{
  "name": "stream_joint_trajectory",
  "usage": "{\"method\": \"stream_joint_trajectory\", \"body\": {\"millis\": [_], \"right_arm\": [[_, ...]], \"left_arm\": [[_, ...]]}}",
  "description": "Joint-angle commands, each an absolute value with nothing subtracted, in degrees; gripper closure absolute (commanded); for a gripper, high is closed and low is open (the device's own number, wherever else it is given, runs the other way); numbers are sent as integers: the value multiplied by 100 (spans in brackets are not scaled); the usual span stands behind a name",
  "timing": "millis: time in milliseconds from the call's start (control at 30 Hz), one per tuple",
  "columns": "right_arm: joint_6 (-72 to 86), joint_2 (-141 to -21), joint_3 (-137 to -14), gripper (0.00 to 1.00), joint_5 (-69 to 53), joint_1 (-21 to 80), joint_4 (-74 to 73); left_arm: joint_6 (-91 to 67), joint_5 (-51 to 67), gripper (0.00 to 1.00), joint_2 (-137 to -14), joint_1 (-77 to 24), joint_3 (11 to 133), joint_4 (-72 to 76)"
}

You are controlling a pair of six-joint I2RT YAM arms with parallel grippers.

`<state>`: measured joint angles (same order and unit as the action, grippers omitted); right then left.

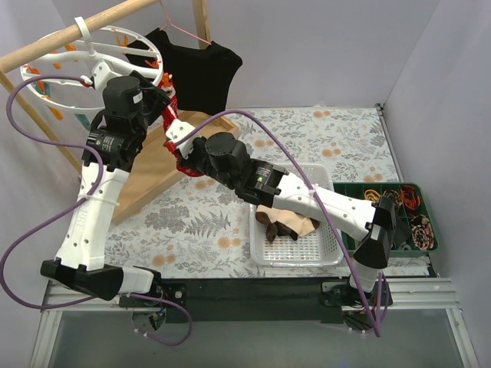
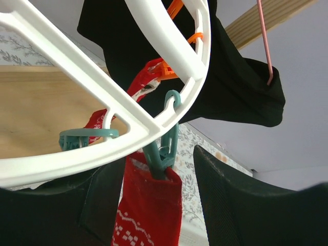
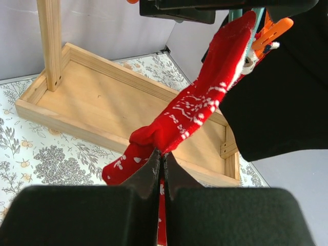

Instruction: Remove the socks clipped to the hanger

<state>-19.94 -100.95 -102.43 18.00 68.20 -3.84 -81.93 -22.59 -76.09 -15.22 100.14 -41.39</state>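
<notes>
From above, the left gripper (image 1: 159,93) sits at the hanger (image 1: 123,48) and the right gripper (image 1: 181,146) holds 1 red sock (image 1: 175,119); left wrist: jaws apart astride the teal clip (image 2: 163,148) biting that sock; right wrist: jaws clenched on its lower part, so squeezing the clip likely comes next.

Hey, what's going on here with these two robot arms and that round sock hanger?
The two arms are taking socks off the white ring hanger. The right gripper is shut on the lower part of a red patterned sock whose top is still clipped up at the ring. The left gripper is open, straddling the teal clip that appears to hold it. A few socks already lie in the white basket.
</notes>
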Motion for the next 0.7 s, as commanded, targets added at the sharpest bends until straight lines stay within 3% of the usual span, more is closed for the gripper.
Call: {"method": "stream_joint_trajectory", "body": {"millis": [0,300,533,667], "right_arm": [[-2118,-9782,-10354,99,1933,6873,-237],[-2127,-9721,-10231,99,2021,6908,-228],[-2074,-9659,-10125,99,2039,6899,-185],[-2074,-9642,-10108,99,2091,6908,-185]], "left_arm": [[-7937,-2602,47,-7681,-1538,10037,-3859],[-7691,-2751,52,-7682,-1529,9809,-3419],[-7532,-2690,72,-7506,-1529,9616,-3138],[-7480,-2602,88,-7392,-1529,9457,-2988]]}}
